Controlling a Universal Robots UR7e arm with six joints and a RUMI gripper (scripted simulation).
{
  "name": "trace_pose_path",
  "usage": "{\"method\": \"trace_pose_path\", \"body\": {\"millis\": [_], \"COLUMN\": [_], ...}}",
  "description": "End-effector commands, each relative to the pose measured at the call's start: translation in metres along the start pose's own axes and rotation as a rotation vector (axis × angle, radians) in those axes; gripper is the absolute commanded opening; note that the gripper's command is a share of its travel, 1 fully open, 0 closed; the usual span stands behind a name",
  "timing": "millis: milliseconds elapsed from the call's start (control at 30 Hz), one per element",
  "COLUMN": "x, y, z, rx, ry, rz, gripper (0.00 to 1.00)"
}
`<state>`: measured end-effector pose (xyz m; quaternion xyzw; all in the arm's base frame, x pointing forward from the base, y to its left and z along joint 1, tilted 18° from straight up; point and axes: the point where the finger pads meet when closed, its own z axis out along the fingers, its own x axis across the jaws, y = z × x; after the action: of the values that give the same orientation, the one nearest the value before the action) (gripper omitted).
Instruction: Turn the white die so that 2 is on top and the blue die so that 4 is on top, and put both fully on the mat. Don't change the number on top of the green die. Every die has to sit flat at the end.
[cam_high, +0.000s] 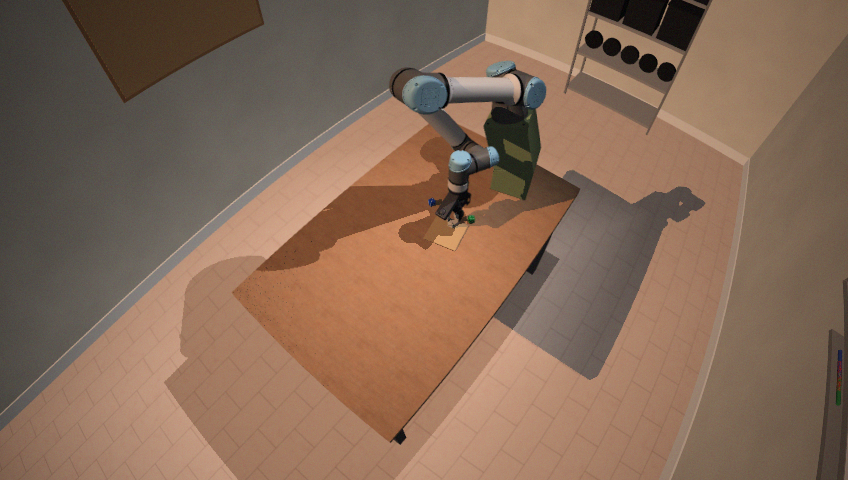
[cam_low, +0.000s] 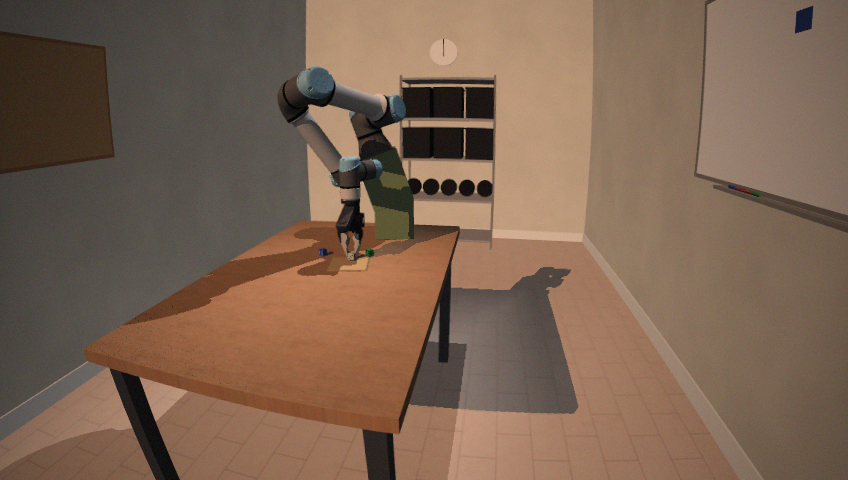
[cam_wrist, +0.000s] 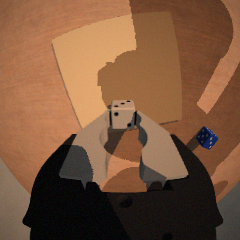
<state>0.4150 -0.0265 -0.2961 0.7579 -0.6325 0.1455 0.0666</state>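
Note:
My gripper is shut on the white die and holds it low over the tan mat, near the mat's near edge. The die's far face shows two pips. In the top and exterior views the gripper hangs straight down over the mat. The blue die lies on the table off the mat, to my right in the wrist view; it also shows in the top and exterior views. The green die sits on the table beside the mat.
The arm's olive-green base stands at the table's far edge, behind the mat. A shelf unit stands against the back wall. The table's edges are far from the dice.

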Motion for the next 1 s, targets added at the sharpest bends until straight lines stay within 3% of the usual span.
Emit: {"method": "trace_pose_path", "body": {"millis": [0,967], "x": [0.0001,0.0001], "y": [-0.0004,-0.0004], "z": [-0.0003,0.0037], "rx": [0.001,0.001], "ry": [0.000,0.000], "rz": [0.000,0.000], "gripper": [0.06,0.06]}}
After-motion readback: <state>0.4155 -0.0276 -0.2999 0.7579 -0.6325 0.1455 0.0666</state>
